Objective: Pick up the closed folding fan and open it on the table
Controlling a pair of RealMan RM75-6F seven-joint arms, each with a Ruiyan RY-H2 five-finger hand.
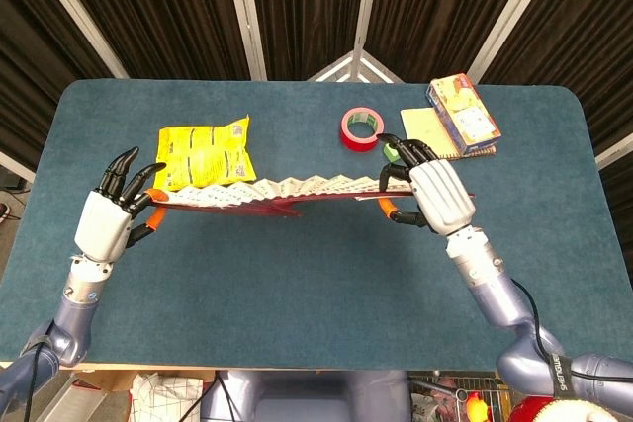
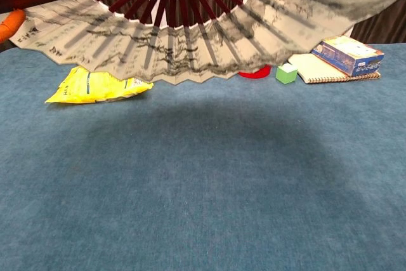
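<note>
Dark curtains hang behind a blue desk (image 1: 297, 274). Above the middle of the desk, a folding fan (image 1: 282, 190) is held up in the air. It is spread wide open, and its shadow falls on the blue cloth under it. From the chest view you can see dark red ribs and pale paper with black painting on it.

The left hand (image 1: 104, 224) holds the left end of the fan. Its orange fingertips (image 2: 9, 23) pinch the outer red stick, and its other fingers point up and out. The right hand (image 1: 435, 195) holds the right end of the fan the same way, with its fingers curled around the edge. The two hands are far apart, one at each end.

A yellow snack bag (image 1: 203, 155) lies flat on the desk behind the fan, on the left. A red tape roll (image 1: 362, 128) sits behind the fan too, more to the right. A small green block (image 2: 287, 73) is near the tape. Next to it is a yellow notepad (image 1: 427, 133) with a colorful box (image 1: 462, 113) lying partly on top of it.
</note>
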